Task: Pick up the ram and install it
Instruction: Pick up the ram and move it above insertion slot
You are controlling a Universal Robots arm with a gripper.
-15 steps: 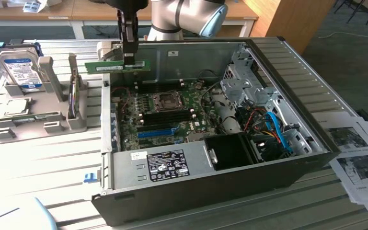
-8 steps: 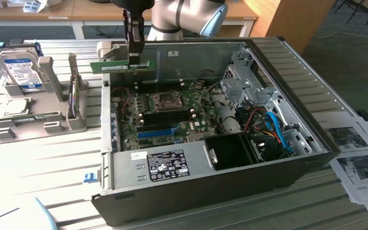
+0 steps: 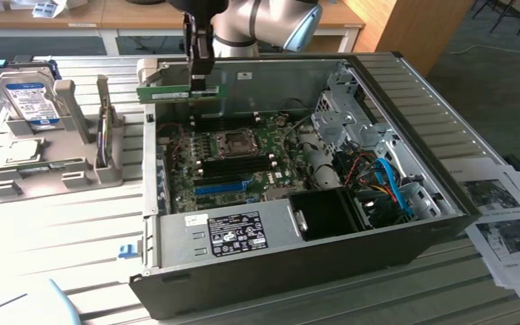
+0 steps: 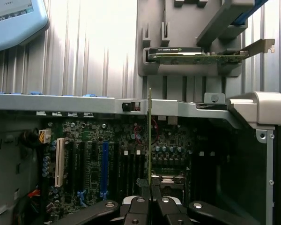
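The gripper (image 3: 201, 84) was closed narrowly on the ram (image 3: 181, 93), pinching the green stick by its upper edge and holding it in the air over the rear corner of the open computer case (image 3: 422, 122), towards the exterior view's left. The stick hung with its long side level and its lower edge free. That hold probably left the contact edge clear to face the motherboard (image 3: 269, 177) below, though the fingertips reached down over part of the stick's face. It was well apart from the board and not seated in any slot. On the slatted table beside the case, a grey holder (image 3: 61, 183) kept a hard drive (image 3: 27, 98) standing upright, presumably so that each part offered a graspable edge. The exterior view gave the ram's broad face and its height above the case, but it showed little of how the stick lined up with the board. The wrist view supplied that: there the ram (image 4: 150, 140) appeared edge-on as a thin vertical line rising from between the closed fingers of the gripper (image 4: 150, 187). It ran parallel to the blue expansion slot (image 4: 104, 168) and to the dark memory slots (image 4: 131, 166), and lay just to one side of the dark slots — close to the CPU socket (image 4: 166, 180). The wrist view also showed a graphics card (image 4: 196, 54) resting in the holder beyond the case wall.
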